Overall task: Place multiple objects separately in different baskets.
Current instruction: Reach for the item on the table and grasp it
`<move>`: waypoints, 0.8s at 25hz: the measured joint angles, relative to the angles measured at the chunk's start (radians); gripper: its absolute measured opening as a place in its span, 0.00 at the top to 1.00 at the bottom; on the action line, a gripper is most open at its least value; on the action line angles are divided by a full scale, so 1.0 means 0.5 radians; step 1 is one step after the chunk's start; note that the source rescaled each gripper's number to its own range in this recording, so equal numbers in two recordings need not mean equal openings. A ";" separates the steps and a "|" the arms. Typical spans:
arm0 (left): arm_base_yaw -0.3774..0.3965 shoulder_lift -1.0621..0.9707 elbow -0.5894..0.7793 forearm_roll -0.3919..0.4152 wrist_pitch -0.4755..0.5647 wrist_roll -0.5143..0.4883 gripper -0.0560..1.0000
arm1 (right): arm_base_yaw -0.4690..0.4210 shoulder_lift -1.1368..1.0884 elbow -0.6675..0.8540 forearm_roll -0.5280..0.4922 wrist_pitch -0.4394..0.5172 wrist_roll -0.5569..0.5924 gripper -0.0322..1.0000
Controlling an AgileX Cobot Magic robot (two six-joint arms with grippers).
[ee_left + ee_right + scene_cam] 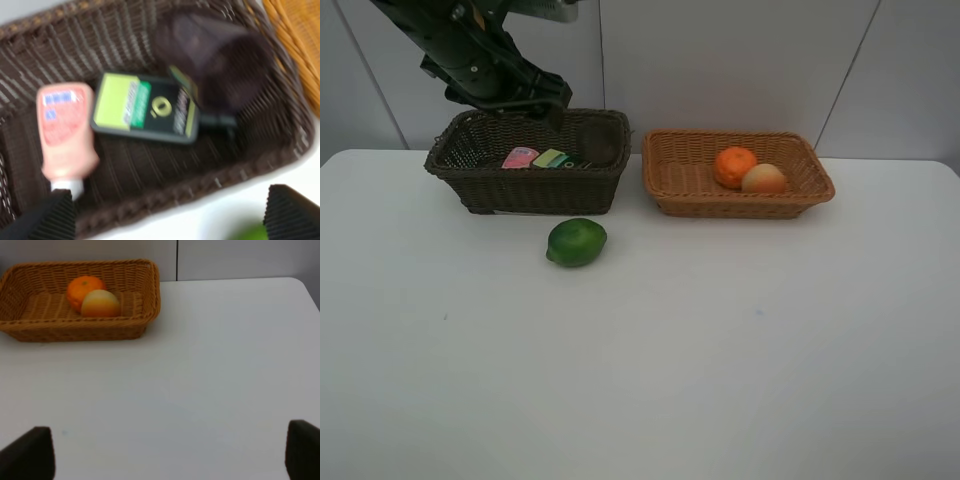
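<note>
Lime: the green lime (576, 242) sat alone on the white counter (640, 380), just in front of the dark basket (525, 190) and not touching it. It was the only thing not in a basket.
Lime's shape: oval, so it had a long side to line up with.
Dark basket: it held the pink tube (65, 131), the flat yellow-green and black package (145, 107) and the dark cup (212, 60).
Light basket: the light basket (738, 175) held the orange (734, 166) and the pale round fruit (764, 179), touching each other.
Left pincer: the left pincer (167, 215) hung over the dark basket, spread wide and holding nothing. The lime lay just past the basket's front wall, toward the front of the counter.
Right pincer: the right pincer (170, 452) was spread wide and empty, over bare counter.
Nearer arm: I think the left, since the lime showed at the edge of its view.
</note>
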 joint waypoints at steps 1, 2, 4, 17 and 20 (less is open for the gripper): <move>-0.015 -0.033 0.034 -0.012 0.030 0.019 0.02 | 0.000 0.000 0.000 0.000 0.000 0.000 0.00; -0.037 -0.060 0.059 -0.020 0.074 0.043 0.02 | 0.000 0.000 0.000 0.000 0.000 0.000 0.00; -0.071 -0.097 0.083 -0.037 0.193 0.086 0.02 | 0.000 0.000 0.000 0.000 0.000 0.000 0.00; -0.241 -0.114 0.090 -0.416 0.830 0.393 0.02 | 0.000 0.000 0.000 0.000 0.000 0.000 0.00; -0.241 -0.114 0.090 -0.426 0.832 0.425 0.02 | 0.000 0.000 0.000 0.000 0.000 0.000 0.00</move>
